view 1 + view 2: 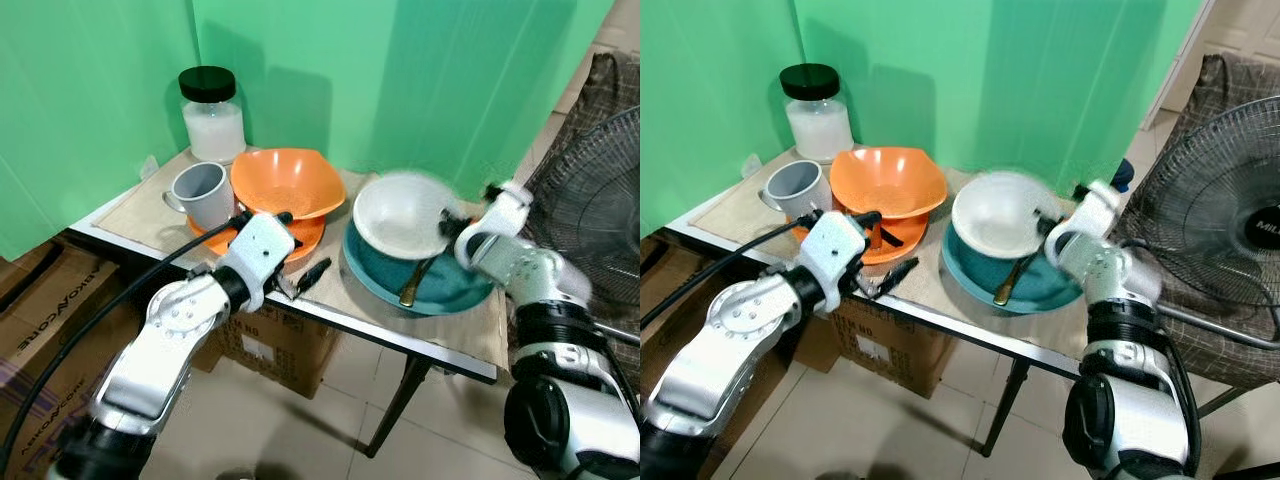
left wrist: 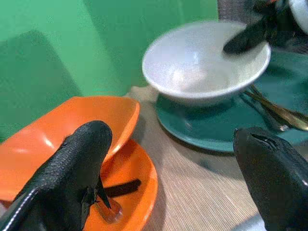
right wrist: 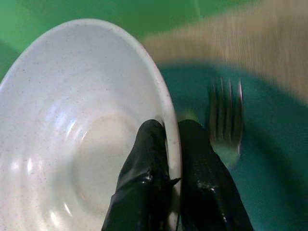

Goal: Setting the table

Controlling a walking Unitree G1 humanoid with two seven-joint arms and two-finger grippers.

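Note:
A white bowl (image 1: 400, 215) hangs tilted just above a teal plate (image 1: 455, 288) on the right of the table. My right gripper (image 3: 172, 127) is shut on the bowl's rim, one finger inside and one outside. A gold fork (image 1: 412, 285) lies on the teal plate under the bowl. An orange bowl (image 1: 285, 180) sits on an orange plate (image 1: 308, 238) at the middle, with a grey mug (image 1: 203, 193) to its left. My left gripper (image 2: 173, 159) is open and holds nothing, raised above the table's front edge by the orange plate.
A black-lidded jar (image 1: 211, 113) of white powder stands at the back left against the green backdrop. A standing fan (image 1: 590, 200) is close on the right. Cardboard boxes (image 1: 270, 350) sit under the table. A beige mat (image 1: 330, 300) covers the tabletop.

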